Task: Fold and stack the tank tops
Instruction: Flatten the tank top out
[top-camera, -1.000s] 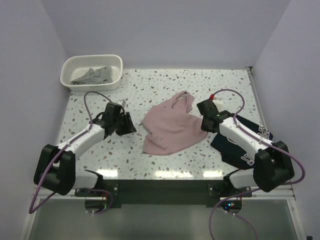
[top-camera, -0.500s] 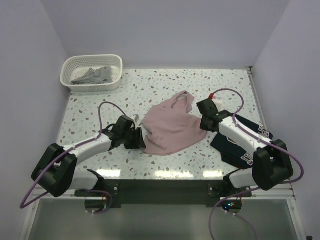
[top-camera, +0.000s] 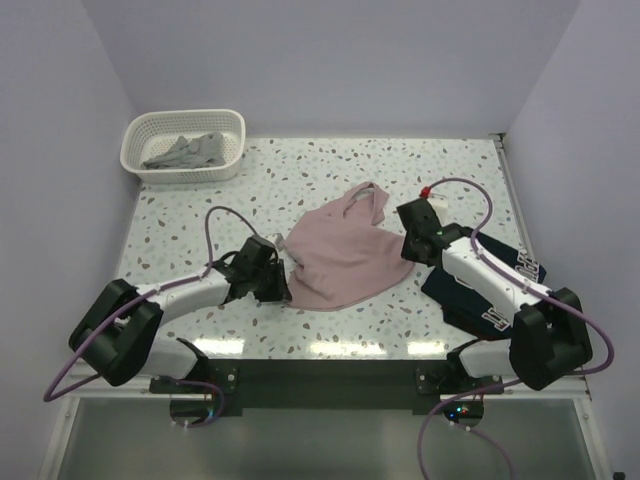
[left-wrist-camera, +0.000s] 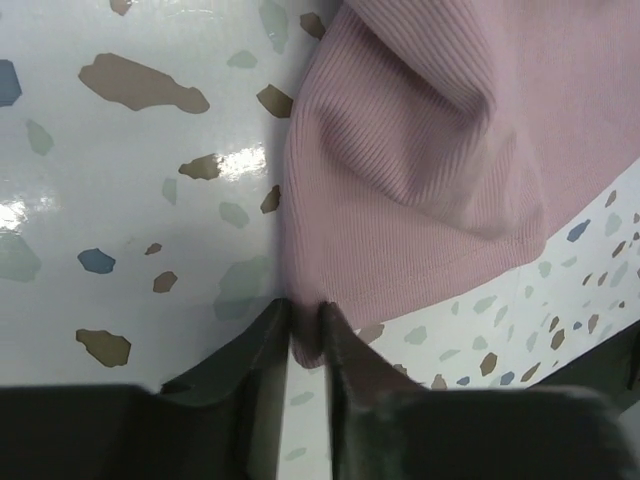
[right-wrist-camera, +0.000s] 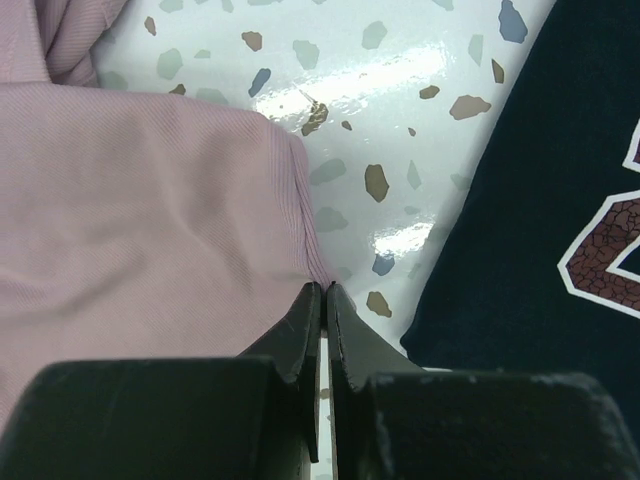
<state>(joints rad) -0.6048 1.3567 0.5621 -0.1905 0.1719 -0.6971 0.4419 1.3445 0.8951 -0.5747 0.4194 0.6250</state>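
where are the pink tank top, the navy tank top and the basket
pink tank top (top-camera: 345, 258), top external view, middle of its body
navy tank top (right-wrist-camera: 510, 180), right wrist view, plain dark cloth beside the lettering
basket (top-camera: 180, 173), top external view, near wall

A white table (top-camera: 330, 170) speckled with brown, grey and blue chips fills the scene, and its glossy surface shows close up in the left wrist view (left-wrist-camera: 120, 200) and the right wrist view (right-wrist-camera: 400, 60). A white plastic lattice basket (top-camera: 185, 174) stands in the far left corner, its long side along the far edge. Bright patches of glare (top-camera: 340, 348) lie in a row by the near edge. Plain pale lavender walls (top-camera: 330, 60) rise at the far, left and right edges.
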